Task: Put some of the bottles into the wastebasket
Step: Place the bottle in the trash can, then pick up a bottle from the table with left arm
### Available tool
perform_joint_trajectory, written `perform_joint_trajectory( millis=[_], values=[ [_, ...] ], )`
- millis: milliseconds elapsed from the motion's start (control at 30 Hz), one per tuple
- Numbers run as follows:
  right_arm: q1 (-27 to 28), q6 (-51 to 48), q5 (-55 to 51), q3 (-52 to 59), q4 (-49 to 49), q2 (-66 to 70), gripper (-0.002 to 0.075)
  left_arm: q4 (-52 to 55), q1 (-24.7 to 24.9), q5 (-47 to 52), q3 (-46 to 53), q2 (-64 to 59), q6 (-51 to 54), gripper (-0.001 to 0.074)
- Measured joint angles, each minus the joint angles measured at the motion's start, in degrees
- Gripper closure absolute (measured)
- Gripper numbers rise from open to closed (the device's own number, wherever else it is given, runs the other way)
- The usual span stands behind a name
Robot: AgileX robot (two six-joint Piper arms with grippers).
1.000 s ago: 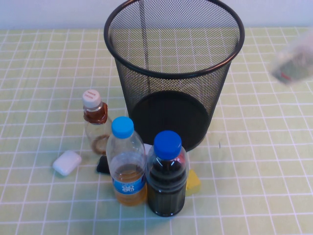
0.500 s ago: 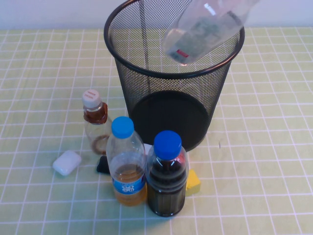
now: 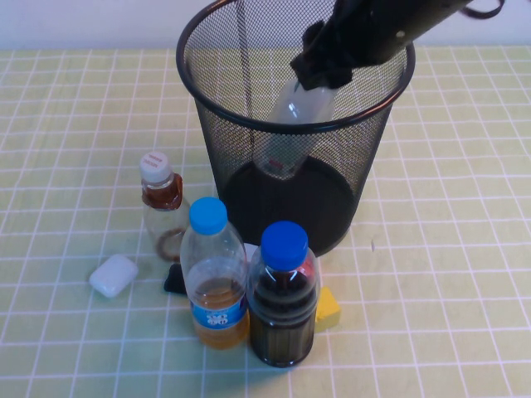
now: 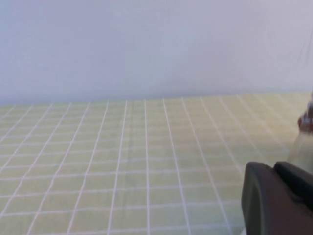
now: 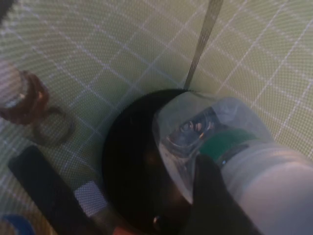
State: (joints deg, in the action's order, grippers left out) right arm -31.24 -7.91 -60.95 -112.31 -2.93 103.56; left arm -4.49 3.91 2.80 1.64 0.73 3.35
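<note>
The black mesh wastebasket stands at the back middle of the table. My right gripper reaches over its rim from the upper right. It is shut on the larger clear bottle, which hangs base-down and tilted inside the basket, above the floor. The right wrist view shows that bottle over the basket's black base. The smaller bottle with the brown neck wrap stands upright left of the basket. Part of my left gripper shows only in its wrist view, well above the tablecloth.
A light-blue-capped bottle of amber liquid and a blue-capped bottle of dark liquid stand in front of the basket. A white case, a black object and a yellow block lie near them.
The larger bottle came in from the right, passed over the basket's rim and has been lowered inside the basket. My right arm has come into the high view.
</note>
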Motion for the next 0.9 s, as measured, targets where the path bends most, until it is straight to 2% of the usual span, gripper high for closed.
perform_joint_trajectory(
  millis=[133,233,367,533,633,733,833,900],
  values=[
    [0.0,0.0,0.8,0.13,0.0,0.8,0.0328,0.0,0.0,-3.88,0.0,0.0,-5.22,0.0734],
    [0.0,0.0,1.6,0.13,0.0,0.07,0.0289,0.0,0.0,-6.22,0.0,0.0,-14.59,0.0734],
    [0.0,0.0,1.63,0.13,0.0,-2.37,0.0277,-0.11,0.0,-7.45,0.0,0.0,-26.02,0.0734],
    [0.0,0.0,0.1,0.13,0.55,-7.58,0.0282,0.5,0.0,-17.43,0.0,0.0,-31.73,0.0734],
    [0.0,0.0,-2.07,0.13,0.65,-11.8,0.0338,6.44,0.52,-15.83,-2.97,0.0,-35.65,0.0734],
    [0.0,0.0,-4.68,0.13,0.75,-15.62,0.0474,18.32,2.47,-9.55,-9.52,-0.15,-42.6,0.0734],
    [0.0,-0.09,-8.2,0.13,2.09,-18.73,0.0649,26.58,6.15,-3.33,-17.53,-3.48,-47.09,0.0734],
    [0.0,-0.09,-10.52,0.13,4.12,-20.16,0.0694,28.69,9.46,1.97,-22.88,-7.53,-47.62,0.0734]
  ],
)
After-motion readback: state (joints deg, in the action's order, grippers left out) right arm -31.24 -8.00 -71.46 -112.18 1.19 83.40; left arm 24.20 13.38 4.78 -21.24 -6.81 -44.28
